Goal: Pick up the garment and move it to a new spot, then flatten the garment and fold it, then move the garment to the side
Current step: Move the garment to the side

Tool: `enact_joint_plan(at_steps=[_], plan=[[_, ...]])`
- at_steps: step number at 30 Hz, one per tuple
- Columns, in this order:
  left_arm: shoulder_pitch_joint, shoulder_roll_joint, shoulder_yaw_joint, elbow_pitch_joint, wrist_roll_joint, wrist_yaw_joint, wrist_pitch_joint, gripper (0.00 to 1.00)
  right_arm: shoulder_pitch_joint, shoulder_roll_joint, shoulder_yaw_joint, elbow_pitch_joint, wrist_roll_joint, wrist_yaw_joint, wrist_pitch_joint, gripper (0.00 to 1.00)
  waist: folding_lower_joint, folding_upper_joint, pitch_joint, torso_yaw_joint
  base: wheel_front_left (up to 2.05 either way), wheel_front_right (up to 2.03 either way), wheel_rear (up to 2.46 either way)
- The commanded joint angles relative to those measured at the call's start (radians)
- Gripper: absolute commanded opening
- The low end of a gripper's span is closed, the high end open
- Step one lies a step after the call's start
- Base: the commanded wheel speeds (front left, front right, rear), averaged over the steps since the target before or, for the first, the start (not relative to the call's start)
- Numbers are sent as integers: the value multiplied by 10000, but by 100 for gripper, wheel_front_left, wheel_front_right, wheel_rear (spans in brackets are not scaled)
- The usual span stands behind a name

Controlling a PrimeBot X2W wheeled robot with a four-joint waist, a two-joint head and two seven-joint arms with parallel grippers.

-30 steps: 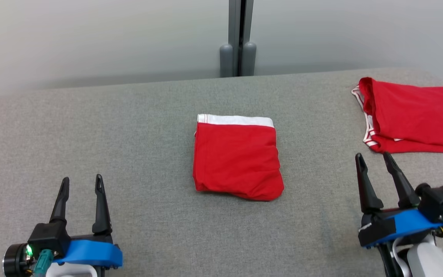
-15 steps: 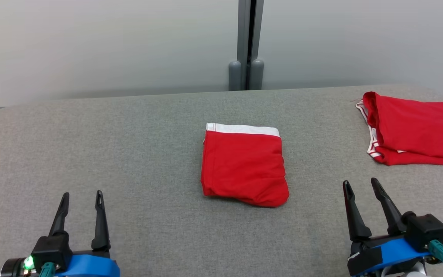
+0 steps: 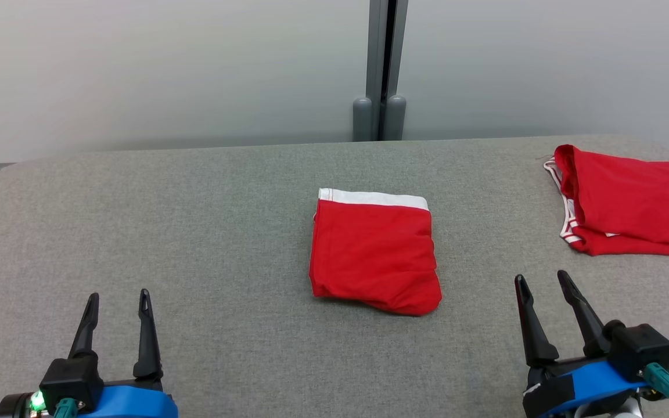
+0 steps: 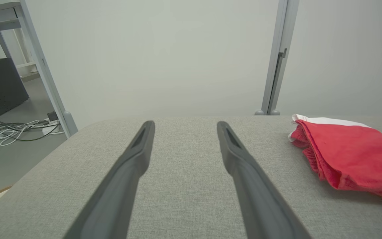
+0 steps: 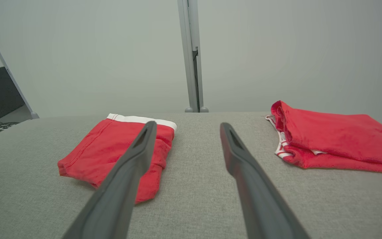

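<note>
**Fold looks done: shift the shorts sideways without breaking the stack**

Status: the red shorts (image 3: 375,252) lie folded mid-bench, with the white waistband (image 3: 374,199) along the far edge. The near right corner looks puffy, not crisp. The left claw (image 3: 119,294) is at near left, fingers apart, holding nothing, well apart from the shorts. The right claw (image 3: 540,276) is at near right, also spread and empty. It is nearer the shorts than the left one, but not touching them.

My read is that only the move to the side is left. A red garment with striped trim (image 3: 630,203) already lies at far right on the bench (image 3: 195,232), so that is probably the stash side.

How I'd run it:
- Use both claws, one on the left edge and one on the right edge of the shorts. A single pinch will likely let the layers fan out.
- Come in low and flat along the bench, so that the lower finger goes under the bottom layer and not between layers.
- Close through the whole stack. The loose near right corner is the weak spot, so have the right claw take its grip close to it.
- Lift only enough to clear the bench fabric. Dragging on that weave will probably peel the bottom layer back.
- Move both claws together at a constant spacing, so the stack neither stretches nor sags.
- Set the shorts down near the striped-trim garment without overlapping it. Spread the fingers and back straight out.
</note>
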Motion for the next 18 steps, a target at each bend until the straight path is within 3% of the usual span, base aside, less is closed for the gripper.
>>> enact_joint_plan(at_steps=[1,18], plan=[[96,46,3,-64,-37,21,21,100,188,48,-46,-2,-57,2,21,100,0,0,-6,6,0,0,0],[100,160,-94,-120,-176,156,88,100,193,88,-107,178,-73,3,195,100,0,0,72,59,0,0,0]])
